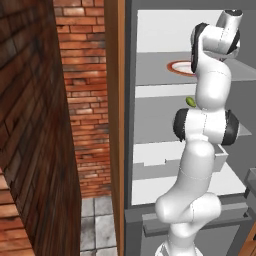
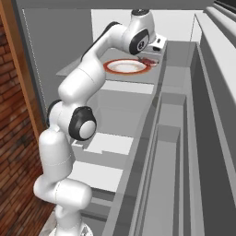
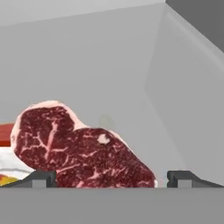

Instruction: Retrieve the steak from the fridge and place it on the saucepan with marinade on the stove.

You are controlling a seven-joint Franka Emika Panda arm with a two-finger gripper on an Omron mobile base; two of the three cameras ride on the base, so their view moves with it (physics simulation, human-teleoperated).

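The steak (image 3: 83, 151), a marbled dark red slab with a pale fat edge, lies on an upper shelf of the open fridge (image 2: 60, 41). It sits just right of an orange-rimmed plate (image 2: 125, 67). My gripper (image 3: 111, 179) is open and reaches into that shelf, with the steak (image 2: 148, 61) just ahead of and between the fingertips (image 3: 39, 178), not gripped. The saucepan, marinade and stove are out of view.
The fridge's white back wall and grey side wall close in behind the steak. A small green fruit (image 1: 191, 101) rests on the shelf below. The open door's shelves (image 2: 184, 115) run along the right. A wooden panel (image 1: 115, 125) and a brick wall (image 1: 30, 125) stand to the left.
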